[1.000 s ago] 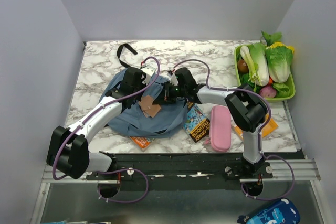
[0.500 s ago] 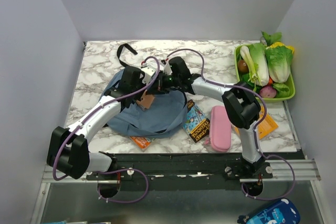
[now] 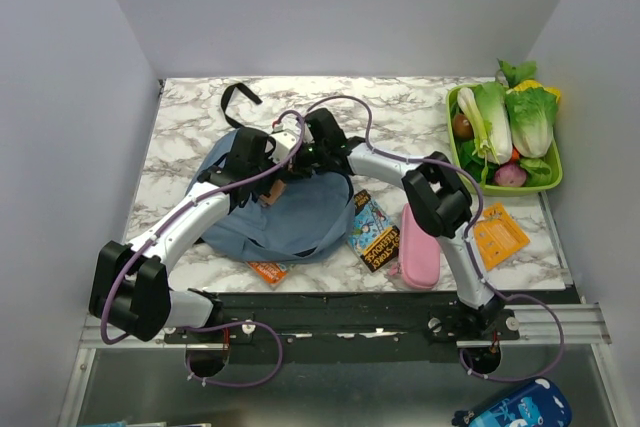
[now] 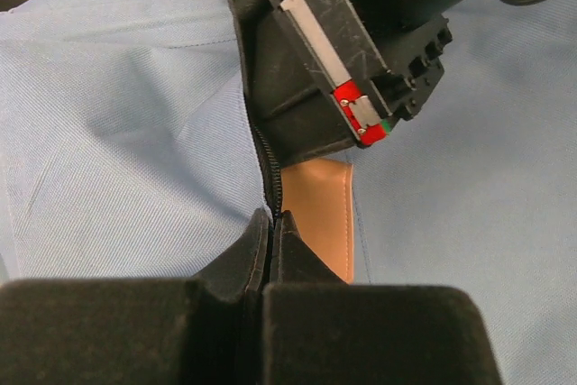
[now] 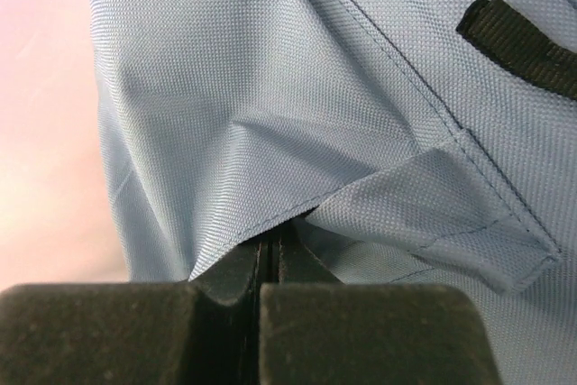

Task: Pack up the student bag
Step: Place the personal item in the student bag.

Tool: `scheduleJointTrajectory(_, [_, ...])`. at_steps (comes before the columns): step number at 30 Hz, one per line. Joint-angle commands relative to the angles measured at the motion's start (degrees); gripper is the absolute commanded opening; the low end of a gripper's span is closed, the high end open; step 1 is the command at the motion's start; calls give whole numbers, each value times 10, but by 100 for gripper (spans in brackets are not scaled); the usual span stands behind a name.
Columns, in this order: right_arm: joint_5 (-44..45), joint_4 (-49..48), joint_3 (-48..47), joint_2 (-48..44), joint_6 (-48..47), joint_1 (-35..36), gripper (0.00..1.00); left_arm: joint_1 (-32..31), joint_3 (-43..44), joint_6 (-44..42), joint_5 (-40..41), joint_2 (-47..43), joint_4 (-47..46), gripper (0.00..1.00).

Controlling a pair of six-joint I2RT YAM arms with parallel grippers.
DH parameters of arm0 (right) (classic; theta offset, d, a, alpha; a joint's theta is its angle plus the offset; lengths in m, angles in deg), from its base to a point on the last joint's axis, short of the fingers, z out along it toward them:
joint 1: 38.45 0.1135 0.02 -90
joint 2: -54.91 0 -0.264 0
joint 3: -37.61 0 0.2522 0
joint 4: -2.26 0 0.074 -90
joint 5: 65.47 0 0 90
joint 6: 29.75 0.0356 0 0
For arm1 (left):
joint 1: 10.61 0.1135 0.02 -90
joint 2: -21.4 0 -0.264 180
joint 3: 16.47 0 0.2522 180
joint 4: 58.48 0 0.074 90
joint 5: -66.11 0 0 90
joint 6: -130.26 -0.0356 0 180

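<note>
— What has changed over the bench [image 3: 400, 117]?
— The right fingers [image 5: 230, 272], pressed shut on a fold of the blue bag [image 3: 300, 222], have slid across to the left fingers [image 4: 239, 263], which pinch its zip [image 4: 268, 164] beside the tan patch [image 4: 317, 214].
— Meaning?
— Probably opening it; the pencil case [image 3: 419, 245] lies unpacked, right of both.

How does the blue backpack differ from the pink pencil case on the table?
The student bag is dusty blue; the pencil case is pink. The bag is far larger and rounded; the case is narrow and oblong. Both lie on the marble table.
</note>
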Motion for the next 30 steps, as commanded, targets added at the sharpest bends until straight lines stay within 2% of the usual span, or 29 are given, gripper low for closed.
scheduleJointTrajectory(1, [58, 13, -21, 1, 28, 10, 0, -15, 16, 3, -91, -8, 9, 0])
scheduleJointTrajectory(4, [88, -26, -5, -7, 57, 10, 1, -15, 15, 8, -101, -8, 9, 0])
scheduleJointTrajectory(5, [109, -48, 7, -16, 67, 9, 6, -15, 15, 8, -100, -8, 8, 0])
scheduleJointTrajectory(6, [113, -95, 22, -21, 88, 10, 19, -15, 13, 10, -97, -8, 7, 0])
scheduleJointTrajectory(8, [105, -108, 30, -14, 106, 11, 35, -15, 6, 10, -84, -8, -2, 0])
scheduleJointTrajectory(9, [95, -115, 27, -10, 107, 10, 49, -14, 2, 10, -78, -8, -3, 0])
scheduleJointTrajectory(12, [69, -85, 23, -14, 74, 9, 63, -8, -11, 16, -67, -10, -13, 0])
scheduleJointTrajectory(15, [96, -86, 77, -59, 27, 8, 69, 0, -29, 22, -61, -13, -26, 0])
scheduleJointTrajectory(23, [161, -108, 193, -153, -38, -10, 68, 14, -58, 12, -47, -11, -53, 0])
scheduleJointTrajectory(25, [167, -110, 216, -165, -55, -12, 63, 14, -63, 10, -46, -9, -57, 0])
scheduleJointTrajectory(26, [170, -115, 224, -175, -62, -12, 59, 14, -63, 10, -46, -9, -58, 0])
scheduleJointTrajectory(27, [171, -118, 232, -181, -83, -11, 48, 15, -64, 10, -46, -9, -60, 0])
scheduleJointTrajectory(30, [173, -114, 249, -180, -99, -8, 30, 15, -63, 10, -46, -11, -58, 0])
